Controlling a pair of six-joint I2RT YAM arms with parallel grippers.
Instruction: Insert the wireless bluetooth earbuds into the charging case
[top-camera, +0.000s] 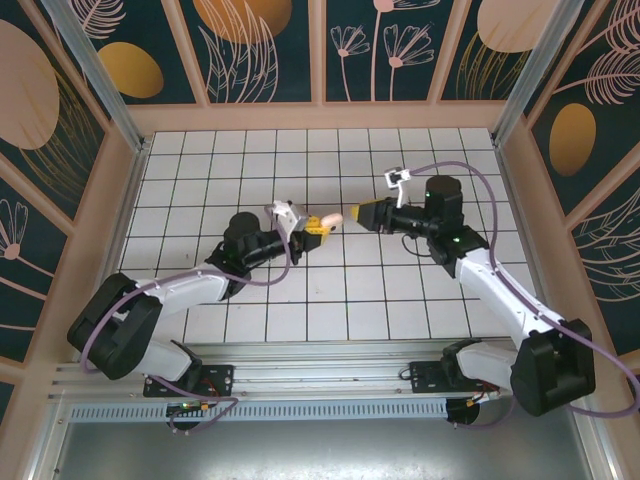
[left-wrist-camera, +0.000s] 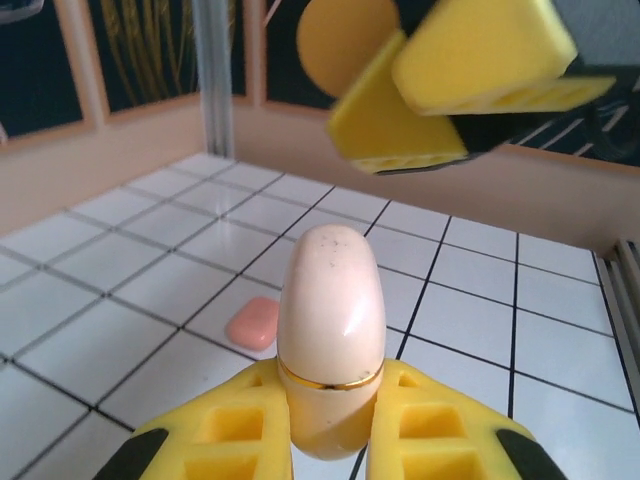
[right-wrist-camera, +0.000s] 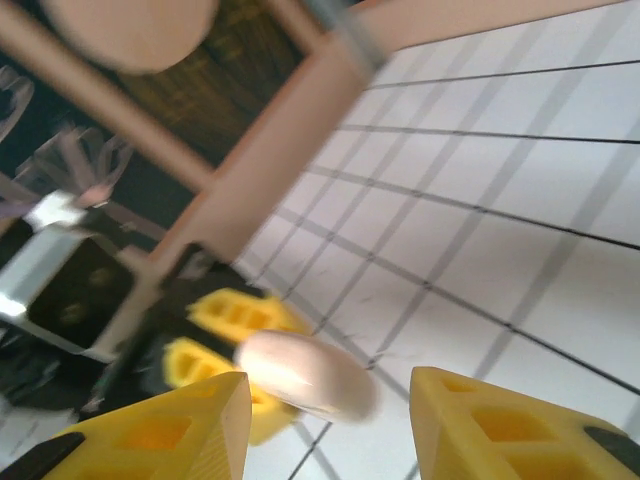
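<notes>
A pale beige, pebble-shaped charging case (left-wrist-camera: 330, 320) with a gold band is closed. It stands up between the yellow fingers of my left gripper (left-wrist-camera: 332, 420), which is shut on its lower half. From above, the case (top-camera: 325, 221) sits at mid-table and points toward my right gripper (top-camera: 362, 213). That gripper (right-wrist-camera: 330, 385) is open and faces the case (right-wrist-camera: 305, 375) from a short distance without touching it. A small coral-pink earbud (left-wrist-camera: 252, 322) lies on the tiles just behind and left of the case.
The white tiled floor (top-camera: 400, 300) is fenced by wooden walls (top-camera: 320, 117) and metal posts. Purple cables loop off both arms, one over the back right tiles (top-camera: 470, 170).
</notes>
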